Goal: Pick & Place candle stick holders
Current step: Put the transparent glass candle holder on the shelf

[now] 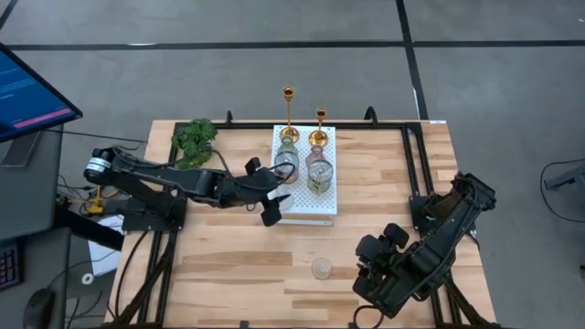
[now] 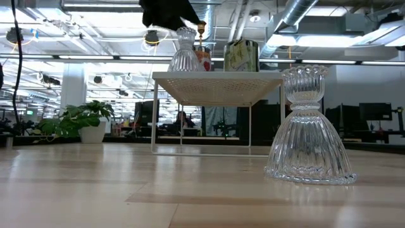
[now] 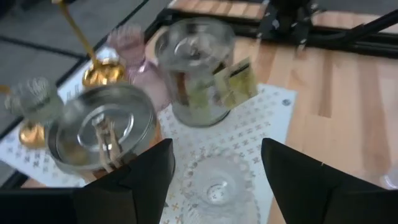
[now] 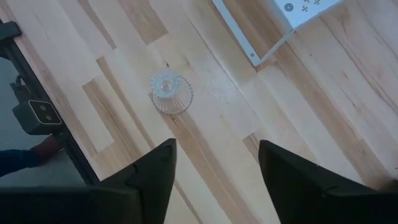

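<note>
Left gripper (image 1: 274,203) held wide open over clear cup (image 3: 214,186) on white board (image 1: 322,208) — apparently untouched. Right gripper (image 4: 214,163) open, empty — off board, near second cup (image 4: 170,92).

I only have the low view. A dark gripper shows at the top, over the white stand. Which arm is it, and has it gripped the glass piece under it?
Observer: That is the left gripper. Its fingers are open over a small clear ribbed glass cup that stands on the white dotted rectangular board; it has not closed on it.
Operator: And the big glass one right in front of me?
Observer: That clear bell-shaped glass holder stands alone on the bare wooden table, off the board, toward the front edge.
Operator: Where is the other arm?
Observer: The right gripper hovers open at the table's front right, facing that holder but not touching it.
</note>
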Available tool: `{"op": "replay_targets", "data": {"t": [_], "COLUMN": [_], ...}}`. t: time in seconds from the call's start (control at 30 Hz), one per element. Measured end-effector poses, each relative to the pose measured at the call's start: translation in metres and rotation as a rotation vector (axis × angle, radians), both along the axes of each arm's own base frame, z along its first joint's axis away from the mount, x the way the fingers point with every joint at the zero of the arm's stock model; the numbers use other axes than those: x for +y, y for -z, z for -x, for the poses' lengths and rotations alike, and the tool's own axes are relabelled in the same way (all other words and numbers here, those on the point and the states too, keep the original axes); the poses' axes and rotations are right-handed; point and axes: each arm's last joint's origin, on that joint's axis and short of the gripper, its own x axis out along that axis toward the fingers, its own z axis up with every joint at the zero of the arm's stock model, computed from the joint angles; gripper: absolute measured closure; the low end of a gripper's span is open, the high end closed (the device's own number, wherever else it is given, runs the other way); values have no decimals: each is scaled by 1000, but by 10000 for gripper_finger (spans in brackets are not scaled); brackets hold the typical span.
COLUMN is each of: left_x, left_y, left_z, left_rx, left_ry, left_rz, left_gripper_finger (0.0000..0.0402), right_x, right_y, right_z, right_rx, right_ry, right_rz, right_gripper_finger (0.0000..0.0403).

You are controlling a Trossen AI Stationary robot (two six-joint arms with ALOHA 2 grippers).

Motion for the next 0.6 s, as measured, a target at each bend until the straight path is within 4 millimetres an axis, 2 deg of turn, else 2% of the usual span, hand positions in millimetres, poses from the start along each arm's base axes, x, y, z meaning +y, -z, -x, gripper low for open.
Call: {"op": "replay_targets", "data": {"t": [0.27, 0.43, 0.6], "left_x": [-9, -12, -14], "left_y": [-21, -38, -58], "left_z": [26, 51, 85], "left_rx": [-60, -144, -260], "left_ry": [90, 135, 197], "left_rz": [-57, -38, 5], "left_gripper_finger": [144, 142, 142], "right_x": [0, 2, 7], "right_y": [-1, 0, 35], "right_z": [-4, -9, -18], "right_rx": [-40, -119, -94], "right_ry": [-18, -38, -53], "right_rz": [21, 52, 56], "right_gripper_finger": [125, 116, 116]}}
